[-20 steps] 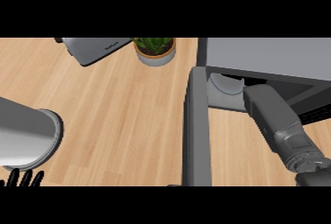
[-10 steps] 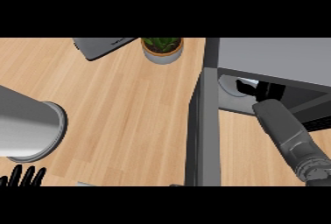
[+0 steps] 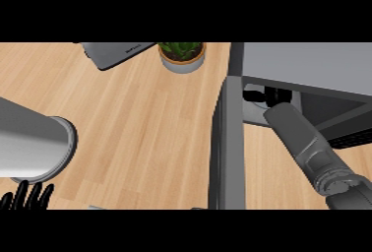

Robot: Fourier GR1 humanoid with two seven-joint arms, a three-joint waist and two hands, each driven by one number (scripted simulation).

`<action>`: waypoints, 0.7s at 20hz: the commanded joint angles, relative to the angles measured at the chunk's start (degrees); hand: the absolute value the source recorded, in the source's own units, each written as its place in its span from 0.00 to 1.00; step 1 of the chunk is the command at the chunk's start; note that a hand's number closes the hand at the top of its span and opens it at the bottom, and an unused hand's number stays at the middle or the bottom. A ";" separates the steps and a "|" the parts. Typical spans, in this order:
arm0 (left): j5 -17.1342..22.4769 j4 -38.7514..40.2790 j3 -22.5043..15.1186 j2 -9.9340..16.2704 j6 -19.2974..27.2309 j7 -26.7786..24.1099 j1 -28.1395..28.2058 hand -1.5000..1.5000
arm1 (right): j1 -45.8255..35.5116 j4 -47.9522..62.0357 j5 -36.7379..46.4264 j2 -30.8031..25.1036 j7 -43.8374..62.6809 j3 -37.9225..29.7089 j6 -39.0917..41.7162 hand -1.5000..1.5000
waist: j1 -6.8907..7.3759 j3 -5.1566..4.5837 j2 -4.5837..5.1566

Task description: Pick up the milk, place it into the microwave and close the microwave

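Here my right hand [image 3: 270, 94] is inside the open microwave [image 3: 305, 69], and I cannot tell how its fingers sit. Something white beside it may be the milk [image 3: 252, 93]. My left hand [image 3: 26, 196] rests open at the lower left. The microwave door [image 3: 227, 147] stands open across the wooden worktop [image 3: 138, 123], with a potted plant [image 3: 181, 55] behind.

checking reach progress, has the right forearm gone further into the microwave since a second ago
Yes. Judged against the microwave, the right forearm now reaches deeper into its opening, towards the view's top; the right hand is mostly hidden inside.
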 commanded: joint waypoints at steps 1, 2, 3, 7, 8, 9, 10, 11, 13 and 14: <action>-0.21 0.55 0.14 0.19 -0.24 -0.30 -0.95 0.00 | -0.80 -0.18 -0.03 2.04 -0.27 -0.01 4.55 0.00 | -0.41 0.10 -0.01; -0.74 1.99 0.16 -0.36 0.09 -1.08 -1.78 0.00 | -1.03 0.33 0.73 1.47 -0.53 0.74 6.38 0.00 | -0.74 0.00 -0.02; -0.20 0.13 0.33 0.02 -0.14 -0.76 -0.96 0.00 | -1.85 -0.49 -0.20 1.72 -0.31 -0.19 7.19 0.00 | -0.15 0.13 -0.09; -0.74 0.47 0.52 0.21 -0.75 -1.67 0.40 0.00 | -0.13 -3.64 -3.69 4.25 -3.01 -3.69 9.10 0.00 | -1.15 0.24 -0.57; -1.19 0.94 0.12 0.11 -0.03 -0.81 -1.97 0.00 | -0.97 -4.37 -4.16 4.48 -3.47 -4.18 10.33 0.00 | -1.94 0.26 -0.21; -0.12 0.79 0.08 -0.50 -0.34 -1.07 -0.02 0.00 | 0.90 -4.92 -4.97 4.43 -5.31 -5.03 11.70 0.00 | -2.30 0.25 -0.67; -0.60 1.27 0.53 -0.15 -0.49 -1.40 0.74 0.00 | 1.12 -5.63 -5.76 4.31 -6.31 -5.84 13.12 0.00 | -2.50 0.23 -0.87; -0.08 0.00 1.05 0.41 -0.61 -1.14 0.28 0.00 | 0.82 -6.19 -6.55 4.91 -6.82 -6.63 14.65 0.00 | -2.96 0.23 -1.14; -0.27 0.21 1.18 0.58 -0.64 -1.17 -0.13 0.00 | 2.27 -6.67 -7.59 5.72 -8.76 -7.77 15.77 0.00 | -3.61 0.20 -1.18; -0.31 1.08 1.04 0.70 -1.76 -2.12 1.38 0.00 | 1.98 -6.52 -8.66 4.95 -8.21 -8.85 18.46 0.00 | -3.22 0.16 -1.28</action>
